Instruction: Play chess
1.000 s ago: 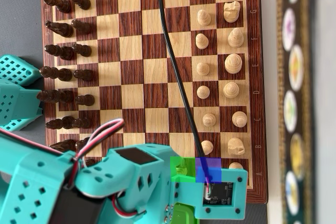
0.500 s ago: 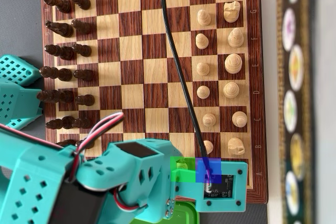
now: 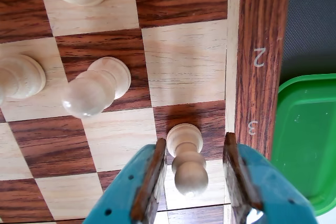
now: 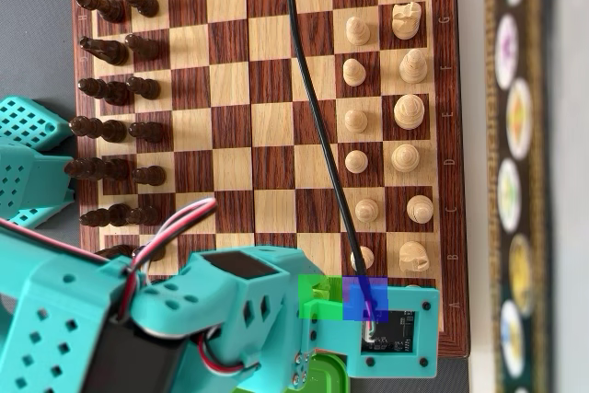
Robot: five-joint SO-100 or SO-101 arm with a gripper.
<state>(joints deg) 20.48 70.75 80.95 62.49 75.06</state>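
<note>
In the wrist view a white pawn (image 3: 186,156) stands on a dark square at the chessboard's (image 3: 184,61) edge, beside the numeral 3. My gripper (image 3: 193,148) is open, with one brown-padded finger on each side of the pawn. The left pad (image 3: 149,182) is close to it and the right pad (image 3: 236,174) leaves a gap. In the overhead view the teal arm (image 4: 239,319) covers the board's lower edge and hides the jaws. White pieces fill the right columns and dark pieces (image 4: 115,89) the left.
Another white pawn (image 3: 97,87) stands one square up and to the left, with more white pieces (image 3: 21,77) around it. A green container (image 3: 307,135) lies just off the board past its wooden rim. A black cable (image 4: 317,117) crosses the board.
In the overhead view the arm has shifted only slightly over the board's lower edge, and the black cable has swung a little to the right.
</note>
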